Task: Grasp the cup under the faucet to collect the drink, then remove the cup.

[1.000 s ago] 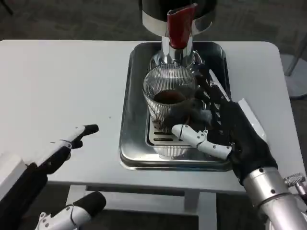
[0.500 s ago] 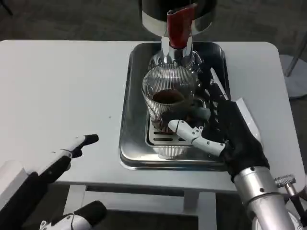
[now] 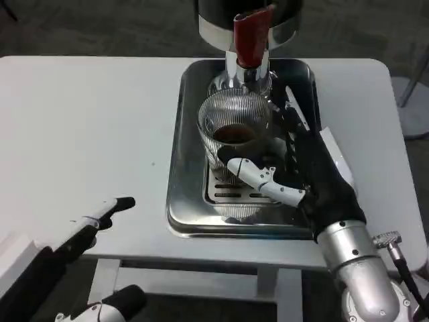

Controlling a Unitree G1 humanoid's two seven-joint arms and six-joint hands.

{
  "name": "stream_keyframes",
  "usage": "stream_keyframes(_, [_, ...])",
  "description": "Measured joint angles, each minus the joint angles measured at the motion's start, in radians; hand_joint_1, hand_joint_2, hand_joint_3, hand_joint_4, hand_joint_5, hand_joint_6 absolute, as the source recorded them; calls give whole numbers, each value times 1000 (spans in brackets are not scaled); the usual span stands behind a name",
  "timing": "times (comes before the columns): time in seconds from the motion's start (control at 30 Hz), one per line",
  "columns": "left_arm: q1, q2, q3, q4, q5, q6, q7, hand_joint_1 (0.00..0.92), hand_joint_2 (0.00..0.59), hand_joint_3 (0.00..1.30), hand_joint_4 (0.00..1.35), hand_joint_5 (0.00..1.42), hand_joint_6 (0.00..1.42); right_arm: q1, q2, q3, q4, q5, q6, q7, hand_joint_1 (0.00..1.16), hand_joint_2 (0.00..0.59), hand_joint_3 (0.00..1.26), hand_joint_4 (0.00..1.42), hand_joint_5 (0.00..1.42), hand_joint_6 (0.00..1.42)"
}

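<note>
Ribbed clear glass cup (image 3: 234,134), dark drink inside, beside open right hand (image 3: 305,181).

A white table (image 3: 87,127) stands on grey carpet (image 3: 100,27) (mottled, dim) — evenly lit.

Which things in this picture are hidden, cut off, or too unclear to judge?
- Dispenser, head view: its upper body is cut off by the top edge.
- Cup: its right side and base are hidden by the right hand, so the contact of the far fingers cannot be judged.
- Faucet: whether drink is flowing is too fine to see.
- Left hand: partly cut off by the bottom edge.
</note>
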State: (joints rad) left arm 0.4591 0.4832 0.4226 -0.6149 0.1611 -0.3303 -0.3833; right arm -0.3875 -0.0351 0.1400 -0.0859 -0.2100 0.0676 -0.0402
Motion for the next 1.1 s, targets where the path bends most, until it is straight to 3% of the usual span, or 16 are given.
stream_keyframes(1.1, [7, 16, 1, 27, -7, 30, -19, 0, 94, 121, 61, 147, 255, -47, 25, 7, 140, -3, -128, -24, 730, 212, 0, 69, 141, 282])
